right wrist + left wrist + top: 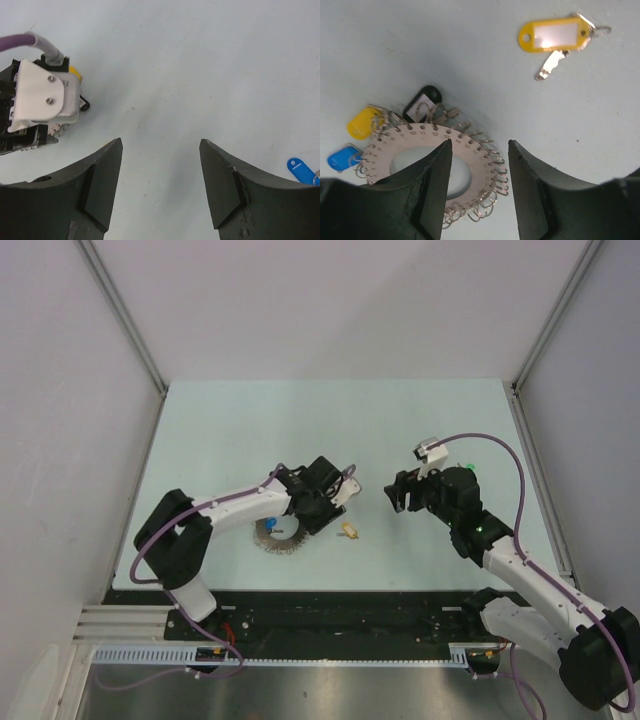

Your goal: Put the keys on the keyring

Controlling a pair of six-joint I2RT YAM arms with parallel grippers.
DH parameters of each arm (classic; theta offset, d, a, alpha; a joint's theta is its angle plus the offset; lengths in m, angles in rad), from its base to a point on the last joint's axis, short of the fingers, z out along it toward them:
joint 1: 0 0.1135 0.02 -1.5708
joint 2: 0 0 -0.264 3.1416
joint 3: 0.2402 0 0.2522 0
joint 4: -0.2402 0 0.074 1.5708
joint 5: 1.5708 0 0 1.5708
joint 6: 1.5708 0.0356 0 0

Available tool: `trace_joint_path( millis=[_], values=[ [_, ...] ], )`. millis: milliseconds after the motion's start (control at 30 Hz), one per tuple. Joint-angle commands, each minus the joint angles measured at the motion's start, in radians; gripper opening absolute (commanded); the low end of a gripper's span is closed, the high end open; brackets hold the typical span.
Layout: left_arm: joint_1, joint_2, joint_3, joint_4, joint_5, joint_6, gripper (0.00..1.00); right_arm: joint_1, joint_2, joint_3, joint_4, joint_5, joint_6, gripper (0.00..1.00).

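Left jaws: parted to a moderate gap, nothing between them. They hang low over the near-left part of the table (pixel 300 420), directly above the keyring (pixel 405 142). In the left wrist view one finger (pixel 427 200) covers part of the ring's plate and centre hole. I cannot tell whether it touches the ring.

Keyring: lies flat on the table, a disc with a hole in the middle and wire loops around its rim. Three tagged keys hang from the loops on its far-left side:
- blue tag (pixel 342 159), outermost
- yellow tag (pixel 362 122), beside it
- black tag (pixel 422 102), further round, with a silver key blade next to it

Loose key: yellow-tagged key (pixel 555 35), with a white label window and its blade angled away from the tag. It lies on the table to the right of the ring, apart from it.

Right jaws: partly open, empty, held over bare table right of centre and facing the left wrist. A second blue tag (pixel 302 170) shows at the right edge of the right wrist view, lying on the table.
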State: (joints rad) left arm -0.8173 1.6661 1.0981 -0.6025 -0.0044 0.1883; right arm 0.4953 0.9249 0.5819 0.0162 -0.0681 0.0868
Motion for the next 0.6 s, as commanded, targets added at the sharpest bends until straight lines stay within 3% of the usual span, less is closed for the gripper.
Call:
trace_joint_path(
  millis=[0,267,567],
  values=[
    [0.023,0.041,0.108,0.000,-0.046,0.005,0.53,0.000,-0.027,-0.002,0.027,0.017,0.005,0.68],
    [0.101,0.141,0.193,-0.072,0.032,0.025,0.47,0.000,-0.041,-0.010,0.027,0.005,-0.004,0.68],
    [0.136,0.192,0.236,-0.111,0.113,0.030,0.33,0.000,-0.032,-0.014,0.031,-0.012,-0.010,0.68]
  ],
)
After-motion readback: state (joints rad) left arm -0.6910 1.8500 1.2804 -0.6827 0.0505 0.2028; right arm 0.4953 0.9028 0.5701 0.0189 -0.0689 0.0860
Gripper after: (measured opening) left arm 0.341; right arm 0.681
